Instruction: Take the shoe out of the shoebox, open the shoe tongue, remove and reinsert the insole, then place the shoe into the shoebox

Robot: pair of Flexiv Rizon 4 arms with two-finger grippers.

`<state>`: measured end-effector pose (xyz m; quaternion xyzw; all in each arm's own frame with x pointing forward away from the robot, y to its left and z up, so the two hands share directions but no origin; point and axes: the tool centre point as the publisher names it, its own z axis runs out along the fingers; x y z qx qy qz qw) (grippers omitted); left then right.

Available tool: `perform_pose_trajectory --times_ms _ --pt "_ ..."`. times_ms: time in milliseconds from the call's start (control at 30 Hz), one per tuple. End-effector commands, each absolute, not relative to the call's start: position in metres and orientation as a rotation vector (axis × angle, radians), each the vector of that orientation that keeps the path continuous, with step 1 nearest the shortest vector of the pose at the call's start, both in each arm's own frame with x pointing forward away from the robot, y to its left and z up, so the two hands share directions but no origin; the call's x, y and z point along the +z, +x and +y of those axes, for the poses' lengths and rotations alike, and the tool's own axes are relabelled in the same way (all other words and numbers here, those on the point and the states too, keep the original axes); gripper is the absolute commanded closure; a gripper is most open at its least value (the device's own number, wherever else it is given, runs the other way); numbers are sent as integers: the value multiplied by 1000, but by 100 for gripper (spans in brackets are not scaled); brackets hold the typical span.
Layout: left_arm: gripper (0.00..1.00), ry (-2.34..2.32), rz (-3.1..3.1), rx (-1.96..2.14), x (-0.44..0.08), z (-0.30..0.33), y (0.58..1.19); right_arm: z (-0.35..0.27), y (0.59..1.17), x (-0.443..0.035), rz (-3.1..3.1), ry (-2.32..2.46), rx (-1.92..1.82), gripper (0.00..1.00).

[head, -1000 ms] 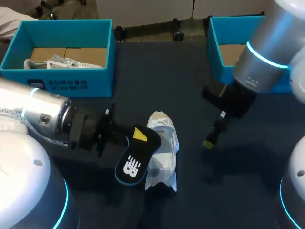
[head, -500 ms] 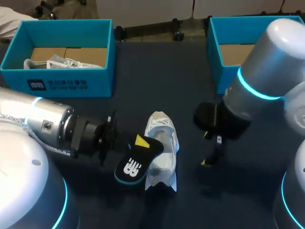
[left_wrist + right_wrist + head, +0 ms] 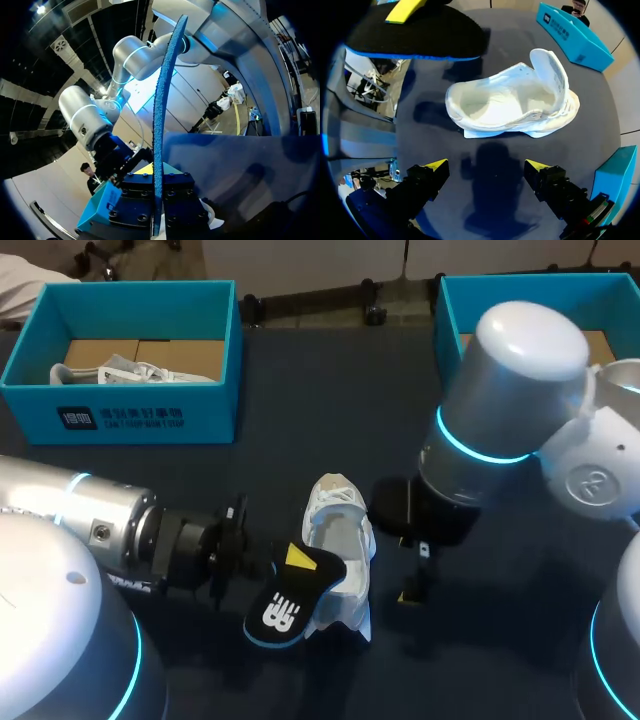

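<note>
White shoe (image 3: 340, 540) lies on the desk (image 3: 300, 440), out of the shoebox (image 3: 450, 360), tongue open, its insole (image 3: 280, 605) pinched in the left gripper (image 3: 297, 560) above the heel, the right gripper (image 3: 487, 165) spread beside it; reinserting and reboxing remain.

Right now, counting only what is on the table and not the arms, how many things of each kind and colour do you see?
Teal shoeboxes: 2, the left shoebox and the right shoebox.
White shoes: 2, the loose shoe and the boxed shoe, in the left shoebox.
Black insoles: 1, the insole.
Total: 5.
</note>
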<state>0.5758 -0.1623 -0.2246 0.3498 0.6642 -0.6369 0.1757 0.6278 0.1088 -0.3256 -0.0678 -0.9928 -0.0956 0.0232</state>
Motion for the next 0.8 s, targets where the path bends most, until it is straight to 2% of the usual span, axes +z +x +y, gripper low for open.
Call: perform_pose_trajectory --times_ms 33,800 --pt "100 988 1881 -1800 -224 -161 574 116 630 -330 -3076 -210 -228 0" --pt "100 992 1920 -1904 -259 -163 570 132 633 -344 -3140 -129 -289 0"
